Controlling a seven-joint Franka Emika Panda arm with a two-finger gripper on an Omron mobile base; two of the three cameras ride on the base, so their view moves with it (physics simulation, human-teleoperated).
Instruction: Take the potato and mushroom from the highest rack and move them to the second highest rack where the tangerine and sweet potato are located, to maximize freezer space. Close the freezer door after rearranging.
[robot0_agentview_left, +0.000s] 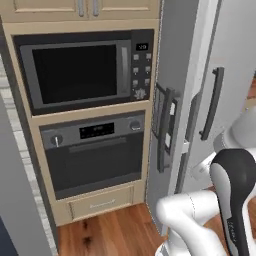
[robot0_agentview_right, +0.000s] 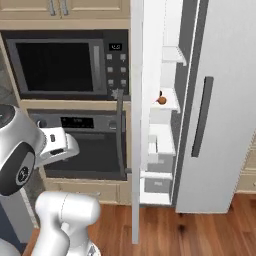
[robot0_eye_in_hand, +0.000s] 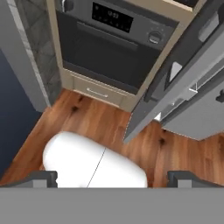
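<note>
The white Franka arm with dark joints (robot0_agentview_left: 235, 195) rises folded at the lower right of the left base view: a thick white link (robot0_agentview_left: 187, 210) lies low and roughly level, and a dark-capped elbow segment stands upright above it. In the right base view the same arm stands at the lower left, with a rounded grey-and-black joint housing (robot0_agentview_right: 15, 155) on top and a white base link (robot0_agentview_right: 62, 215) below. The white hand block (robot0_agentview_right: 56, 142) reaches forward from that joint. In the hand view the two-finger gripper (robot0_eye_in_hand: 112, 178) points down, its small dark fingertips (robot0_eye_in_hand: 43, 177) set wide apart and holding nothing.
</note>
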